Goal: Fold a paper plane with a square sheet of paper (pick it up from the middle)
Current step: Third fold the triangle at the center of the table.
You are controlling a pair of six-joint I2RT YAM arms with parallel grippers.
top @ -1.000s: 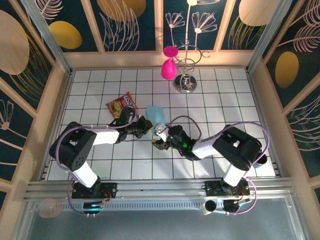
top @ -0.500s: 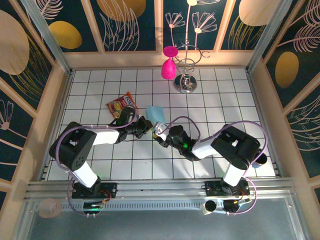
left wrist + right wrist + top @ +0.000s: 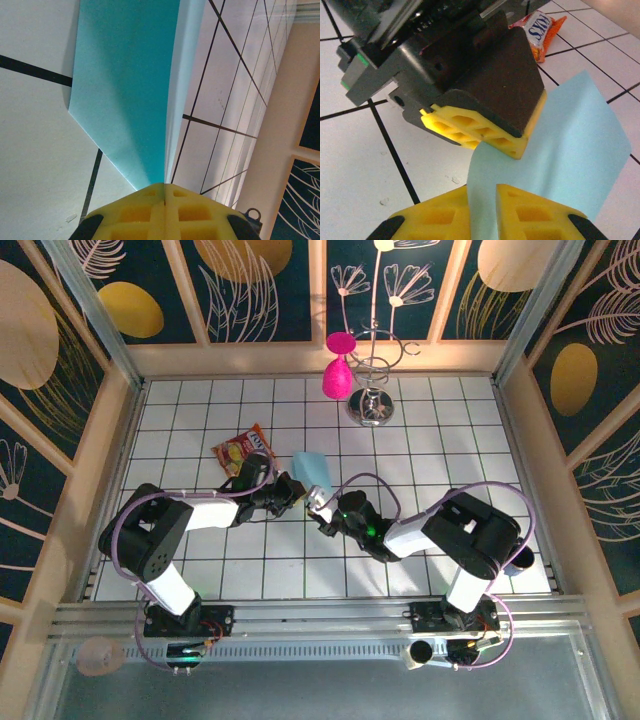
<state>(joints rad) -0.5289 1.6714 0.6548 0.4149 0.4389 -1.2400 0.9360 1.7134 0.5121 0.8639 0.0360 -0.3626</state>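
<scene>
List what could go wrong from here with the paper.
1. Tear: the left jaws are shut on the paper and the right jaws straddle it close beside them, a narrow gap showing; pulling apart could rip it.
2. Crooked crease: the paper curves where the right jaws would clamp, so a stray fold may set.
3. Collision: both sets of jaws sit very close and might bump.

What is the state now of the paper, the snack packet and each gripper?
paper: folded along a crease, pinched at its near end.
packet: lying flat, untouched.
left gripper: shut on the paper.
right gripper: nearly shut, paper between its jaws; grip unclear.
</scene>
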